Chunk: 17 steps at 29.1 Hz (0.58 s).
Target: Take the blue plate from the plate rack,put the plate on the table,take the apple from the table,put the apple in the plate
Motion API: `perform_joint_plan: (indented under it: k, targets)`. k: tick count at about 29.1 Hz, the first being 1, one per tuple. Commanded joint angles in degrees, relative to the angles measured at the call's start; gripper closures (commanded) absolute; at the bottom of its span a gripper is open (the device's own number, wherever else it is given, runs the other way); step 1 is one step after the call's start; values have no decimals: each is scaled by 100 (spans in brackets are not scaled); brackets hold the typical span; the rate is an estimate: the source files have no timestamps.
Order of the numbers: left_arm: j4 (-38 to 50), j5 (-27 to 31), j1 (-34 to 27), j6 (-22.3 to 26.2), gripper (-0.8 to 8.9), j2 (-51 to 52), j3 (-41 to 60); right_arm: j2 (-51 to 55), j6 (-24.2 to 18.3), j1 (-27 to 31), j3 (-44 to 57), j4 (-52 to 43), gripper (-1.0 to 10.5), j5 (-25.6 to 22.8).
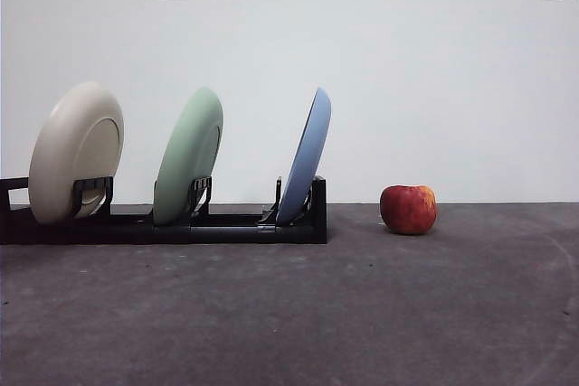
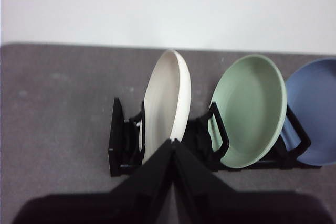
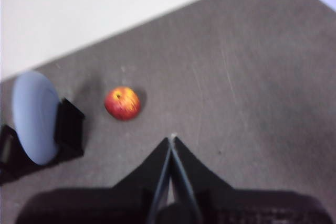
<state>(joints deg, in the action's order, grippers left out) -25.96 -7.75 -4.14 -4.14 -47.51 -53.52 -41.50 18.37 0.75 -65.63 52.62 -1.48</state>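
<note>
The blue plate (image 1: 308, 158) stands tilted in the right end slot of the black plate rack (image 1: 226, 223). It also shows in the left wrist view (image 2: 315, 114) and the right wrist view (image 3: 35, 116). The red apple (image 1: 408, 210) sits on the dark grey table (image 1: 362, 314) to the right of the rack; it also shows in the right wrist view (image 3: 123, 103). My left gripper (image 2: 173, 141) is shut and empty, high above the table near the cream plate. My right gripper (image 3: 172, 137) is shut and empty, high above the table, apart from the apple. Neither arm shows in the front view.
A cream plate (image 1: 76, 151) and a pale green plate (image 1: 188, 155) stand in the rack's left and middle slots. A white wall with two sockets stands behind the table.
</note>
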Motion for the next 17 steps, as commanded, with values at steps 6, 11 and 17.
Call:
perform_joint_plan:
  k: [6,11,17]
  targets:
    - [-870,-352,-13,-37,817,-1073,-1255,-942,-59,7,-420,734,946,151]
    - [-1156,-1696,94,-175,817,-2048,-2264,-1460,-289,2,-450,1158,946,264]
    - [-1563,-1840,946,-369,817,-3630,-3735,-1639,-564,0,-450,1176,946,579]
